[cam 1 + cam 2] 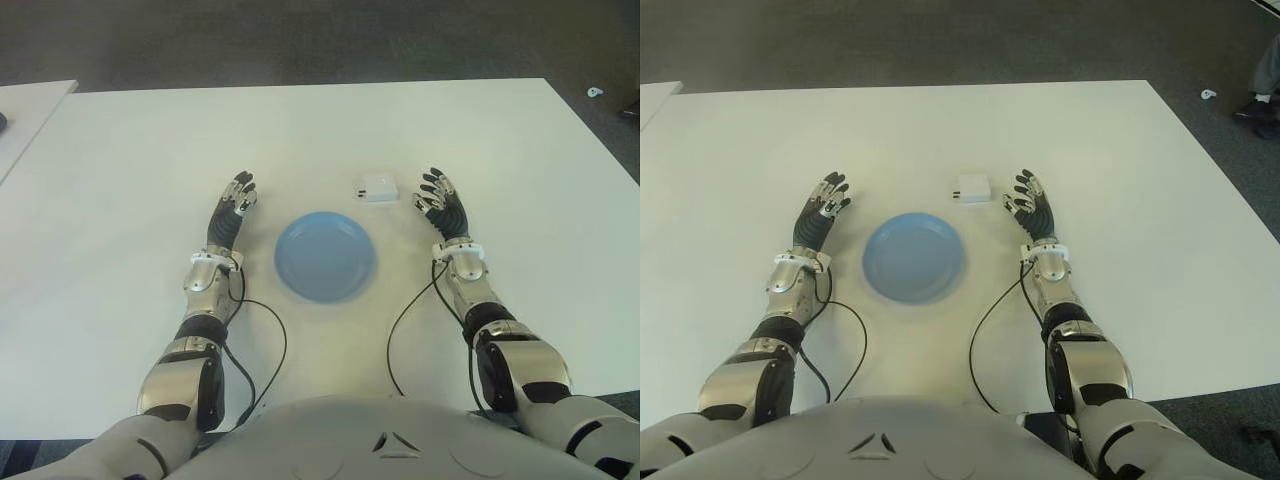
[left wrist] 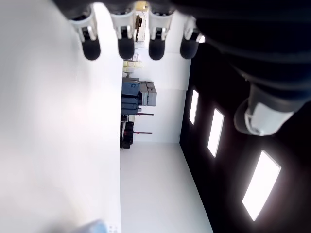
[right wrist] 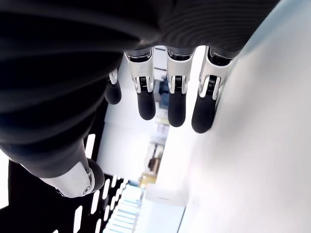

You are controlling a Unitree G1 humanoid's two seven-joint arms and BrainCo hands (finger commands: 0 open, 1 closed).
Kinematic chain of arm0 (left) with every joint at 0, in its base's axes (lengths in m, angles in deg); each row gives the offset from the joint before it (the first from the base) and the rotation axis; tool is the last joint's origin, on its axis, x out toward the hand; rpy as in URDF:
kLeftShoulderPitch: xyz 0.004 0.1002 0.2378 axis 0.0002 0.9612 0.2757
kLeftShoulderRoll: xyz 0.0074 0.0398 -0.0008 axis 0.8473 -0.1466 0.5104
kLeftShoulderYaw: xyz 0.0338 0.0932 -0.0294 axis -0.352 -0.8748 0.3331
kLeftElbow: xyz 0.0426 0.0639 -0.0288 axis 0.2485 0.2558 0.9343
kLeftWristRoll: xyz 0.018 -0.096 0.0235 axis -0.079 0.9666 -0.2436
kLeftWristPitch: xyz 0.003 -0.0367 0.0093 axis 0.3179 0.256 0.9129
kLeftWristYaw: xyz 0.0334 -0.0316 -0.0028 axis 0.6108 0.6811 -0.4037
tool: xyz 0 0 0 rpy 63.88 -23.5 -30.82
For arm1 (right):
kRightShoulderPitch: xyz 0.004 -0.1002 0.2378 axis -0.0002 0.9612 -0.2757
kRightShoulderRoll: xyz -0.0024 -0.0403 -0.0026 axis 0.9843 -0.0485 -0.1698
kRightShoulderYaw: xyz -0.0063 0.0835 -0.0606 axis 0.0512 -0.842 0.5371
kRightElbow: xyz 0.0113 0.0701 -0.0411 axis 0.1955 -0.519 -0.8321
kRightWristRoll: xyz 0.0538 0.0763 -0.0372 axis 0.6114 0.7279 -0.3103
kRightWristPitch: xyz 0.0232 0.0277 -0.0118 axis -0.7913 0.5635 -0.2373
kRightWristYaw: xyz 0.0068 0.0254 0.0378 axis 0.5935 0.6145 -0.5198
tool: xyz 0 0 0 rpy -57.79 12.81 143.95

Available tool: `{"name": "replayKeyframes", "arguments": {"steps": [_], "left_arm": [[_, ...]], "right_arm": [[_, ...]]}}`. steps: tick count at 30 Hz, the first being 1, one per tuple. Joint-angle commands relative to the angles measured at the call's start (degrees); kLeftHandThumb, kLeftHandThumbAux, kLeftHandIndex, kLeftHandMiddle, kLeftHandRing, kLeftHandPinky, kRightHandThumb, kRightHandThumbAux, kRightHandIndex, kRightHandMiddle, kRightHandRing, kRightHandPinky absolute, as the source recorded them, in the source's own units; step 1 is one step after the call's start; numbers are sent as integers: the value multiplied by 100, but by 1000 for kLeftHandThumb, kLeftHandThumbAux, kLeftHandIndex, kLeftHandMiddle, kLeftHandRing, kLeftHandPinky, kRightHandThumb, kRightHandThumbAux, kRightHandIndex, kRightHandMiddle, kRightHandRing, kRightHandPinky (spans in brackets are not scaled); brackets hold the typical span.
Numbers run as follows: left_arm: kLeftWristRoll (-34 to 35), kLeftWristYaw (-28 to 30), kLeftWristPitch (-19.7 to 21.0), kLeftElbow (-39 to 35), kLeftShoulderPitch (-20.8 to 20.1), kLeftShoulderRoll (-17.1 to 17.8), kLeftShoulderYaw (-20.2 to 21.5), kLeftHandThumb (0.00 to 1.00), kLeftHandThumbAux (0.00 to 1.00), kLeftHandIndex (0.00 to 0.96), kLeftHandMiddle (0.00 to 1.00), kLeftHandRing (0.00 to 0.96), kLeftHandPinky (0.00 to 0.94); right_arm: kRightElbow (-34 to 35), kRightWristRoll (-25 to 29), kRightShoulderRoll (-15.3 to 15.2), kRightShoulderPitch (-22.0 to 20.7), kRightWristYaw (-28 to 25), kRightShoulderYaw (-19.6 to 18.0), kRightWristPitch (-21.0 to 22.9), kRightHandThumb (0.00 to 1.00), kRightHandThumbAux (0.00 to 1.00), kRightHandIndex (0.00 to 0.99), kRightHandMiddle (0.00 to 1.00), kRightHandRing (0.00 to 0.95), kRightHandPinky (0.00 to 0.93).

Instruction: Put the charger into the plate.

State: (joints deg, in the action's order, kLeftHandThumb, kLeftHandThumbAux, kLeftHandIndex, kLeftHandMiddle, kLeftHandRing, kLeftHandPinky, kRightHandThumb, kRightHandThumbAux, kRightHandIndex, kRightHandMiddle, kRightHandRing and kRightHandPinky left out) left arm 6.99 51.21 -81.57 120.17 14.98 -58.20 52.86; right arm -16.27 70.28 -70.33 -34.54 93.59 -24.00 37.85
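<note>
Charger (image 1: pixel 379 188) found lying flat on the white table (image 1: pixel 120 170), ungrasped, at about one o'clock from the blue plate (image 1: pixel 325 256) and apart from its rim. Right hand (image 1: pixel 441 204) noted just beside the charger at its three o'clock side, palm turned inward, fingers extended and empty; not seen touching it. Left hand (image 1: pixel 232 209) noted at ten o'clock from the plate, fingers likewise extended, holding nothing.

Step in hand judged as the reach and grasp, not yet begun. Recommended: approach by the right hand from three o'clock, fingers closed across the charger's short sides, a clean lift before travel toward seven o'clock, and release over the plate's centre rather than its rim.

Open table observed all round charger and plate; table edges well away. Cables near the forearms lying toward six o'clock, outside the likely path.
</note>
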Motion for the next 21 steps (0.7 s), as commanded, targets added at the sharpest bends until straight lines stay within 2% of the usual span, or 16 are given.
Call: {"name": "replayKeyframes", "arguments": {"steps": [1, 9, 15, 21], "left_arm": [[-84, -85, 192, 157, 256, -179, -85, 20, 485, 0, 0, 0, 30], [-115, -105, 245, 49, 279, -270, -125, 25, 478, 0, 0, 0, 30], [-72, -79, 257, -8, 284, -333, -124, 25, 480, 0, 0, 0, 42], [-59, -25, 251, -34, 297, -353, -139, 20, 480, 0, 0, 0, 44]], "right_arm": [[-260, -36, -135, 359, -61, -22, 185, 209, 656, 70, 155, 168, 199], [-169, -142, -515, -184, -251, 46, 561, 286, 625, 85, 168, 178, 198], [16, -717, -841, -468, -32, 411, 543, 299, 625, 91, 178, 189, 208], [185, -1264, -1017, -686, 224, 806, 465, 295, 625, 89, 174, 190, 224]]}}
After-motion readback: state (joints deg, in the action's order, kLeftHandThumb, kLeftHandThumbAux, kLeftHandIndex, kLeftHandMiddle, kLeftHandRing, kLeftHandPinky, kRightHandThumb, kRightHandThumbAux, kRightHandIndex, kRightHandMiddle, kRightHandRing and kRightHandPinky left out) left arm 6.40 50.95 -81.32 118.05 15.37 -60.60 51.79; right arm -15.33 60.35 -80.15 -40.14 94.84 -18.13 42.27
